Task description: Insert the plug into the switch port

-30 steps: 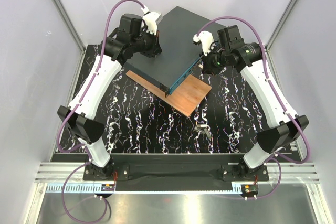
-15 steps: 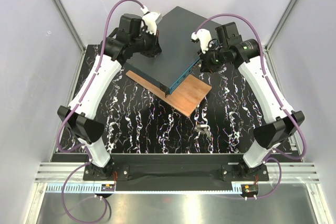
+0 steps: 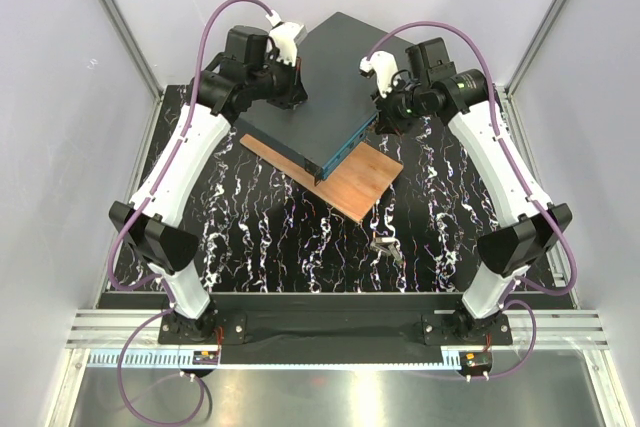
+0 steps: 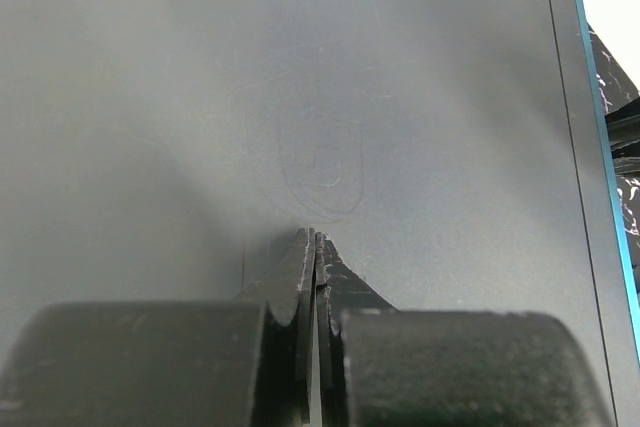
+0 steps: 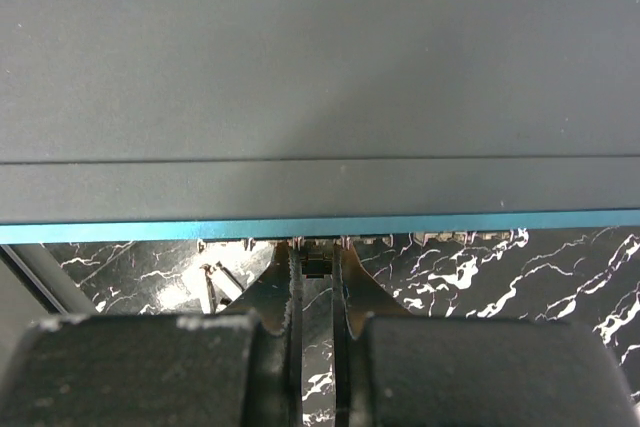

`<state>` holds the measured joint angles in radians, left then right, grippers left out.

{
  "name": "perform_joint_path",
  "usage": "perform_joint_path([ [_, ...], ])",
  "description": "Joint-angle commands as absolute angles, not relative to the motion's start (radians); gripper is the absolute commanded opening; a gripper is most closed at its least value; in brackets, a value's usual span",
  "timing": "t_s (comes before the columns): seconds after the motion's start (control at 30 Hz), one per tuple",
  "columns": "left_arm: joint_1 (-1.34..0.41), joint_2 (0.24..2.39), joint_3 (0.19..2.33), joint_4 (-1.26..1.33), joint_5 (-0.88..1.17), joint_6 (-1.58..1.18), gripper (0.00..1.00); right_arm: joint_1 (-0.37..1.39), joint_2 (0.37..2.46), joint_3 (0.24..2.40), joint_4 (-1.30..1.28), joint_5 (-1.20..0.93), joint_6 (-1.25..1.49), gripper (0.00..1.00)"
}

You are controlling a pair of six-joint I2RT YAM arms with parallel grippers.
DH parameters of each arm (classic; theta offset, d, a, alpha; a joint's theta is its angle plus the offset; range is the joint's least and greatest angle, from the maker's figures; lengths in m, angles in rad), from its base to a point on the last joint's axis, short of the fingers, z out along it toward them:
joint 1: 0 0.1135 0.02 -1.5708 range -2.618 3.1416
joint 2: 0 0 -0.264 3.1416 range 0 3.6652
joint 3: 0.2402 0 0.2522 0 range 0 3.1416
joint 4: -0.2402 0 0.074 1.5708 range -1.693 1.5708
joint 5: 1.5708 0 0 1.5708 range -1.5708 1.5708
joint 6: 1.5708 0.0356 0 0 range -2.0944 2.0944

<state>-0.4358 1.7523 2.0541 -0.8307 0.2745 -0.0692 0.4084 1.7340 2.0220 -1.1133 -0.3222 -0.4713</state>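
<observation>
Black marbled bench (image 3: 300, 237) is carrying a wooden board (image 3: 357, 183), with the switch (image 3: 320, 87) lying on it. The right claw (image 5: 315, 247) is pinching the plug (image 5: 316, 268) at the teal port edge; it should be pushing straight and level while the left claw (image 4: 312, 242), pressed together, is bracing the top.

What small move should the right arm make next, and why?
Probably ease the right gripper straight forward a touch. Its jaws pinch the plug right at the teal front edge of the switch, yet I cannot tell whether it is seated. The left gripper, jaws shut, rests on the switch top and should brace it.
</observation>
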Motion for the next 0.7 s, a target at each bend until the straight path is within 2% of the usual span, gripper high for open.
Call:
perform_joint_path([
  [0.0, -0.42, 1.753, 2.056, -0.795, 0.299, -0.081, 0.0, 0.43, 1.73, 2.08, -1.031, -0.437, -0.454, 0.02],
  [0.13, -0.408, 1.752, 2.057, -0.795, 0.307, -0.089, 0.0, 0.43, 1.73, 2.089, -1.063, -0.413, -0.468, 0.22],
  [0.17, -0.405, 1.753, 2.056, -0.795, 0.31, -0.094, 0.0, 0.43, 1.727, 2.086, -1.069, -0.405, -0.48, 0.33],
  [0.27, -0.396, 1.747, 2.052, -0.795, 0.311, -0.097, 0.0, 0.43, 1.695, 2.053, -1.071, -0.37, -0.488, 0.47],
  [0.4, -0.39, 1.741, 2.046, -0.795, 0.316, -0.098, 0.0, 0.425, 1.654, 1.997, -1.084, -0.338, -0.503, 0.58],
  [0.5, -0.388, 1.741, 2.048, -0.795, 0.318, -0.097, 0.0, 0.413, 1.637, 1.983, -1.124, -0.339, -0.505, 0.62],
  [0.67, -0.388, 1.735, 2.045, -0.795, 0.319, -0.094, 0.0, 0.331, 1.595, 1.936, -1.17, -0.394, -0.497, 0.64],
])
